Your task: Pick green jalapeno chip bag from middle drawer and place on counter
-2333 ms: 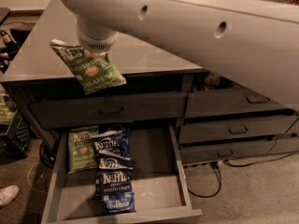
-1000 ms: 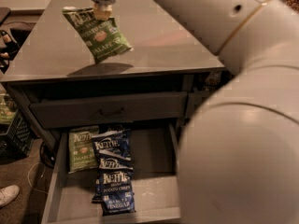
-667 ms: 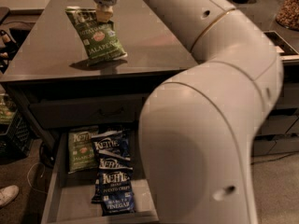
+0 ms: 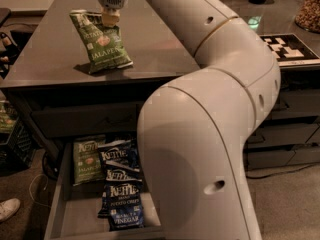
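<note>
Releasing green jalapeno chip bag (image 4: 102, 46) at its top edge from gripper (image 4: 111, 18), over the table (image 4: 165, 54)
Up at the top of view, jaws opening on the bag; hanging straight below the jaws, tilted, bottom edge resting on the table near its front edge. Far below the jaws, toward the camera: middle drawer (image 4: 75, 211) pulled open, holding a duller green bag (image 4: 87, 160) on the left, touching dark blue bags (image 4: 122, 194) beside it. Pale arm (image 4: 210, 134) right of the jaws, covering the drawer's right half

Single high view down past the arm (image 4: 210, 149): pincer (image 4: 110, 20) at top, over counter (image 4: 50, 59).
</note>
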Motion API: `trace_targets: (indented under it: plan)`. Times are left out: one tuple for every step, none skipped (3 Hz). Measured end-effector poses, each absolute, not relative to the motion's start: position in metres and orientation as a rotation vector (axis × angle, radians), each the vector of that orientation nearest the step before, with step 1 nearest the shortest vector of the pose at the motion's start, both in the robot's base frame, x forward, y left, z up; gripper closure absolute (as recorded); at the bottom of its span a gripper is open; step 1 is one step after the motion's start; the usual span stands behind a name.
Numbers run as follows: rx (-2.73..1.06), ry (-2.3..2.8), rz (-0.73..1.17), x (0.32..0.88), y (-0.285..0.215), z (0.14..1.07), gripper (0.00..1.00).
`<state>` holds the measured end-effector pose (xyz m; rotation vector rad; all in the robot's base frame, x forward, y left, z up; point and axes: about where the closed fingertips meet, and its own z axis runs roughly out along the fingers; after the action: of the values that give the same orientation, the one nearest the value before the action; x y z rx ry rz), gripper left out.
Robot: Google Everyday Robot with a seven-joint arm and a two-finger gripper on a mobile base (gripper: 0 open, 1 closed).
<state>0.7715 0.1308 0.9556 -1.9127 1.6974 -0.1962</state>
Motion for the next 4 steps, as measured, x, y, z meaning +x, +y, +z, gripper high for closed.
trace_targets:
  plan:
    - [-1.913,1.697,-0.196,0.7715,0.1308,0.9555,0.59]
    - [-1.913,1.697,-0.196,0.7715,0.1308,0.9555,0.36]
    - [-1.913,1.697,-0.196,0.7715,0.1308,0.9555,0.13]
    - [-1.913,1.698,-0.196,0.7716,0.1308,0.9554,0.0]
